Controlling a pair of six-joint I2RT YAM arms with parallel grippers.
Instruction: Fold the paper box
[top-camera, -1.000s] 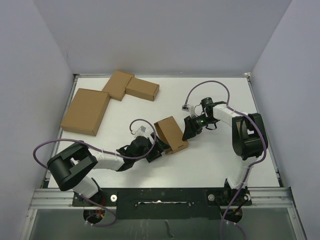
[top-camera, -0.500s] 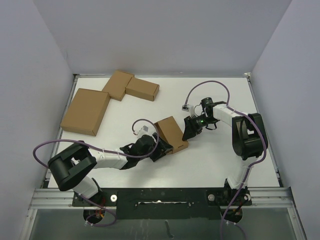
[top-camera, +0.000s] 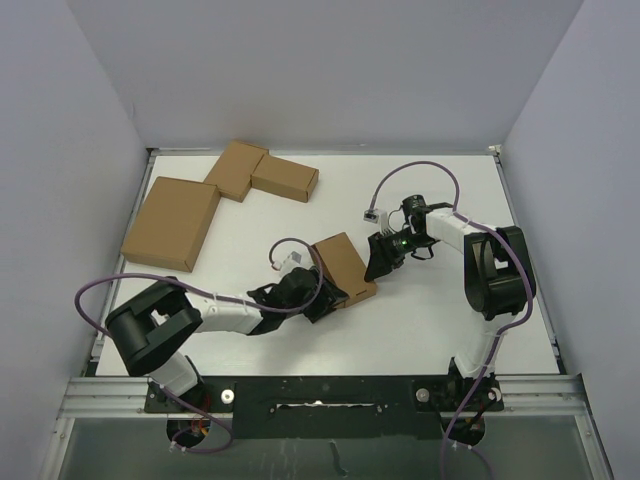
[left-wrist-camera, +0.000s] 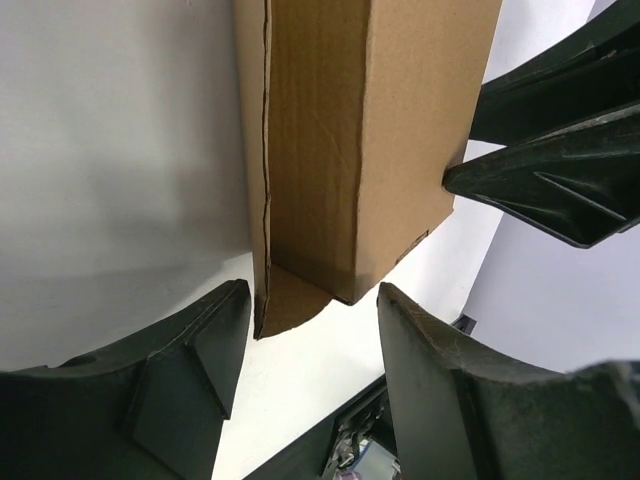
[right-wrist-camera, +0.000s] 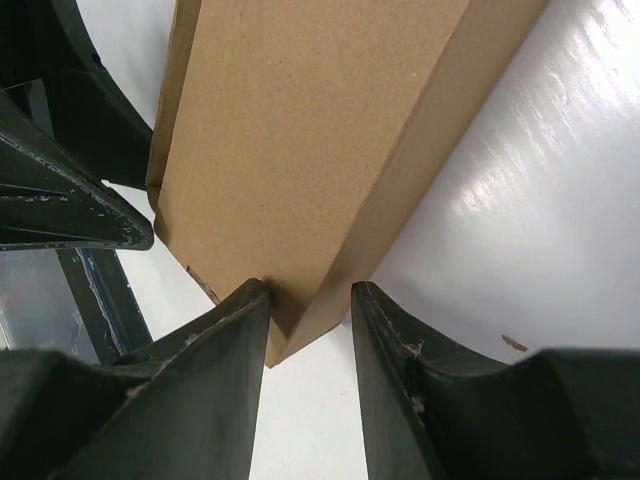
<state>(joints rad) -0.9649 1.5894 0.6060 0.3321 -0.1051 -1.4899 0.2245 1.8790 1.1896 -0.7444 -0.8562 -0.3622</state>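
The left gripper (top-camera: 322, 300), jaws narrowed yet apart, had advanced astride the brown cardboard paper box (top-camera: 342, 266) clamped by the right gripper (top-camera: 378, 266), readying the fold.

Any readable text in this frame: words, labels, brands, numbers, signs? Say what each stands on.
None. The paper box is plain brown cardboard in every view; the large flat carton and the pair of small cartons show bare faces; no marking can be made out on the left arm or the right arm.
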